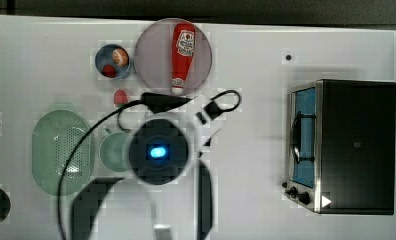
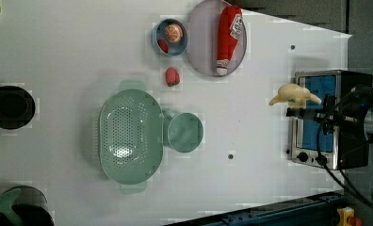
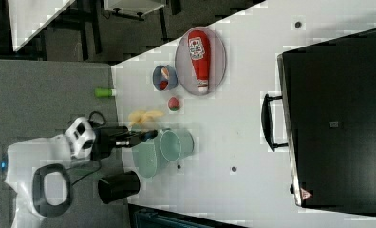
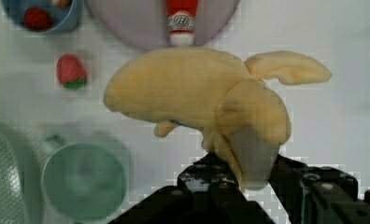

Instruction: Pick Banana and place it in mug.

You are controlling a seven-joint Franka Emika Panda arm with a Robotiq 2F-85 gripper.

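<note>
My gripper (image 4: 248, 175) is shut on the banana (image 4: 197, 98), a pale cream-yellow toy with peel flaps, and holds it by one end high above the white table. In the left view the banana (image 2: 295, 94) hangs at the tip of the gripper (image 2: 301, 111). In the right view the banana (image 3: 145, 116) sits beside the gripper (image 3: 145, 135). The sage-green mug (image 4: 82, 179) stands upright with nothing in it on the table, below and to one side of the banana. The mug (image 2: 184, 133) is close to the basket's side. In the top view my wrist (image 1: 158, 151) covers part of the mug (image 1: 112, 150).
A green perforated basket (image 2: 130, 136) lies beside the mug. A red strawberry (image 2: 172, 76), a blue bowl (image 2: 170, 36) with toy food, and a grey plate (image 2: 201, 42) bearing a ketchup bottle (image 2: 228, 37) lie further off. A toaster oven (image 1: 351, 145) and a black cup (image 2: 10, 107) stand at the table's ends.
</note>
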